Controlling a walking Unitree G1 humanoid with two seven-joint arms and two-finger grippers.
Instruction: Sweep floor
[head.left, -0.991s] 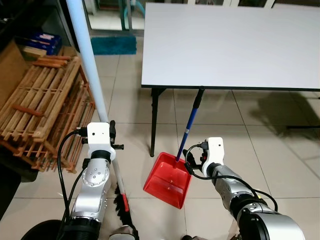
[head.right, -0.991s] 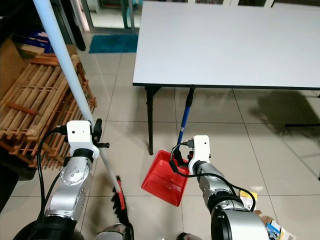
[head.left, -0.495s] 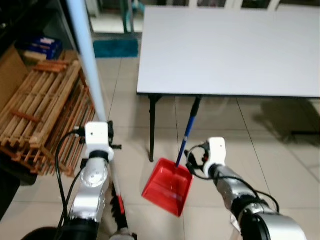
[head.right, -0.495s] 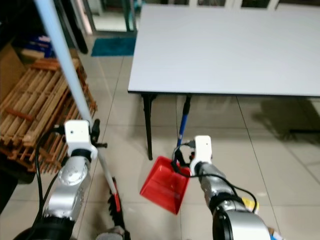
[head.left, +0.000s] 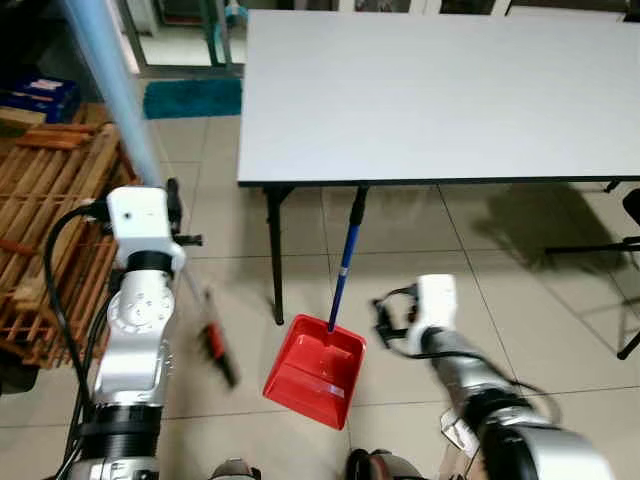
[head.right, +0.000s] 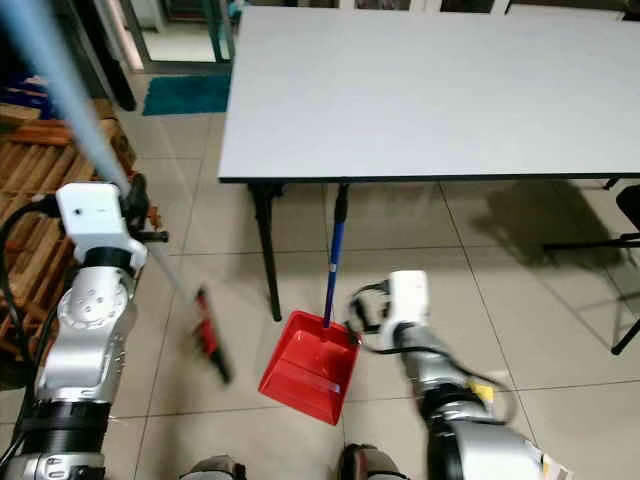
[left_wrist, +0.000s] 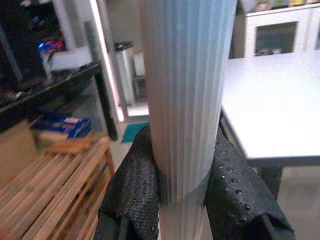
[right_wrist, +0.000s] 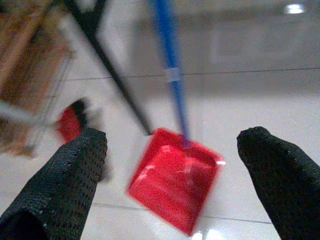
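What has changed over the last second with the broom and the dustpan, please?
The left pincer has swung the pale ribbed broom pole, carrying its red-and-black head out leftward, away from the red plastic dustpan. The right pincer stays open, short of the dustpan, which leans on the table as before.

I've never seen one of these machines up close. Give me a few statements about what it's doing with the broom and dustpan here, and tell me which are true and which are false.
1. The left pincer is shut on the broom handle. True.
2. The right pincer grips the dustpan's blue handle. False: its fingers are spread open, apart from the handle.
3. The red dustpan sits on the white table. False: it rests on the tiled floor by a table leg.
4. A slatted wooden rack stands on the robot's left. True.
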